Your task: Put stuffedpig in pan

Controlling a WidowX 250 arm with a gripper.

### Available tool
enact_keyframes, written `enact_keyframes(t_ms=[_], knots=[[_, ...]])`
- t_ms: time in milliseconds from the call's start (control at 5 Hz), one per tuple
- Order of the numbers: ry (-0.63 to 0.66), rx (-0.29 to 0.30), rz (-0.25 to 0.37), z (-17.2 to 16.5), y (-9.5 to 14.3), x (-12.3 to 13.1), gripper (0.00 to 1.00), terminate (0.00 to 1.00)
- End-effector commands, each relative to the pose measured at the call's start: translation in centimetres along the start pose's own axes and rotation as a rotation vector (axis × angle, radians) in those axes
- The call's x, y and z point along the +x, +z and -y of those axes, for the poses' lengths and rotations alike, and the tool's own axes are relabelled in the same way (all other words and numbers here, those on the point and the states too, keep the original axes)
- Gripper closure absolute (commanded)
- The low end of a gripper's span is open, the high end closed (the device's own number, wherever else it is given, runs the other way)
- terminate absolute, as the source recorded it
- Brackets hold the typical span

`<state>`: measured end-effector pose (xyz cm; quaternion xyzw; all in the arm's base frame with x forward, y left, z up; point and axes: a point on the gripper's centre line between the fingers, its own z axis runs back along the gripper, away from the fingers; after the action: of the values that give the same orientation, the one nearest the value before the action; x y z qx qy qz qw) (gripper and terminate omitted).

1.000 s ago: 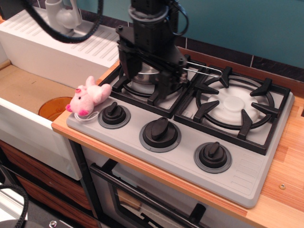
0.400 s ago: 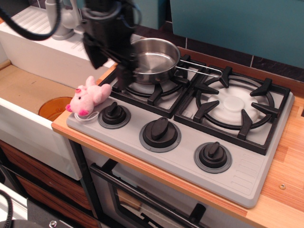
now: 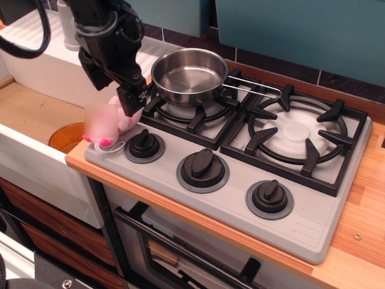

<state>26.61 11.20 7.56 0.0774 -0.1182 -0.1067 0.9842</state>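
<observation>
The stuffedpig is a pale-pink plush lying on the stove's front left corner, beside the left knob, with its white loop on the grey plate. My gripper has come down over it with the jaws apart. One dark finger stands at the pig's right side, and a blurred patch hides the pig's left part. The pig still rests on the stove. The pan is a shiny steel saucepan, empty, on the back left burner, with its wire handle pointing right.
Three black knobs line the stove front. The right burner grate holds nothing. An orange dish lies in the sink to the left. A white drainer and a tap stand behind it.
My arm has moved left and down from over the pan to the pig, so the whole pan now shows. The pig and the pan have not moved.
</observation>
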Motion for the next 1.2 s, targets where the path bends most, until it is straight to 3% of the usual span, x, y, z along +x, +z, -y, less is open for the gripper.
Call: enact_keyframes(t_ms=[0, 400, 800, 1000], knots=[[-0.013, 0.013, 0.027, -2.0, -1.1, -0.4, 0.00, 0.00], [-0.012, -0.018, 0.029, -2.5, -3.1, -1.3, 0.00, 0.00], [0.020, -0.037, -0.024, -1.8, -4.4, -2.3, 0.00, 0.00], [0.029, -0.031, -0.049, -1.3, -5.1, -2.5, 1.00, 0.00]])
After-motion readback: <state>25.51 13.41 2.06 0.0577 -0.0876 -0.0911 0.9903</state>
